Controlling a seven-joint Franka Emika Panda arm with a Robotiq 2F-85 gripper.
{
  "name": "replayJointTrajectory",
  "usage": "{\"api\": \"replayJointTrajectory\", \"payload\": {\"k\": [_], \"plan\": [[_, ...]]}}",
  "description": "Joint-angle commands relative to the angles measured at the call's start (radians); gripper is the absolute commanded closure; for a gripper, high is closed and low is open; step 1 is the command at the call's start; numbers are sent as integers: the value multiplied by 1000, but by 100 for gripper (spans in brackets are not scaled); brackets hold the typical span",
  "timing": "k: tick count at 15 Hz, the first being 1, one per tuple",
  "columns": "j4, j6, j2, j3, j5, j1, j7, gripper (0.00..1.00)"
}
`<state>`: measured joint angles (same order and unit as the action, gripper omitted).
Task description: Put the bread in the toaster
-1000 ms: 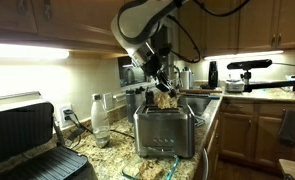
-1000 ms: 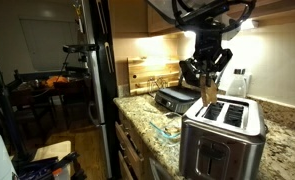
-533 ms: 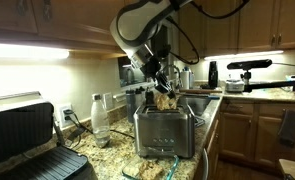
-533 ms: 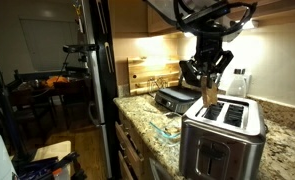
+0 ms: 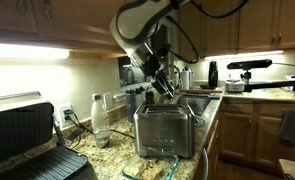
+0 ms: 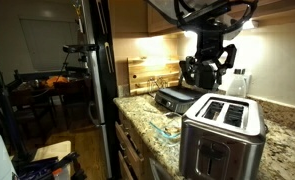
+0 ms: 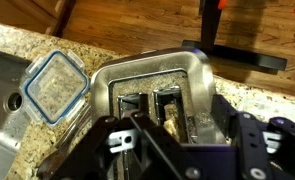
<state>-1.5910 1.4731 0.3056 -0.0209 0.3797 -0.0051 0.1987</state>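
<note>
The brushed-steel toaster (image 5: 165,130) (image 6: 225,135) stands on the granite counter, and the wrist view looks down on its top (image 7: 157,75). The bread (image 7: 173,122) sits down inside one slot, a tan piece seen in the wrist view and, as a sliver, in one exterior view. In the other exterior view the bread is hidden inside the toaster. My gripper (image 5: 165,88) (image 6: 209,78) (image 7: 177,138) hangs just above the slots. It is open, its dark fingers spread to either side of the slot with nothing between them.
A black-and-silver contact grill (image 5: 27,140) (image 6: 177,98) lies open on the counter. A clear bottle (image 5: 99,120) stands beside the toaster. A square clear container (image 7: 55,85) rests by the sink (image 7: 2,75). A tall fridge (image 6: 97,80) borders the counter end.
The jaws have opened. The bread that stood held above the toaster has dropped into the slot and now shows only as a sliver in one exterior view.
</note>
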Motion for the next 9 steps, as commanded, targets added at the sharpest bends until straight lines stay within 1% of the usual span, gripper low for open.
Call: {"api": "replayJointTrajectory", "payload": {"k": [1, 2, 3, 5, 9], "plan": [[20, -35, 1, -1, -3, -8, 15, 2], [3, -3, 1, 3, 1, -3, 0, 1], [3, -2, 1, 3, 0, -3, 0, 14], [3, -2, 1, 4, 0, -2, 0, 2], [3, -2, 1, 5, 0, -2, 0, 1]]}}
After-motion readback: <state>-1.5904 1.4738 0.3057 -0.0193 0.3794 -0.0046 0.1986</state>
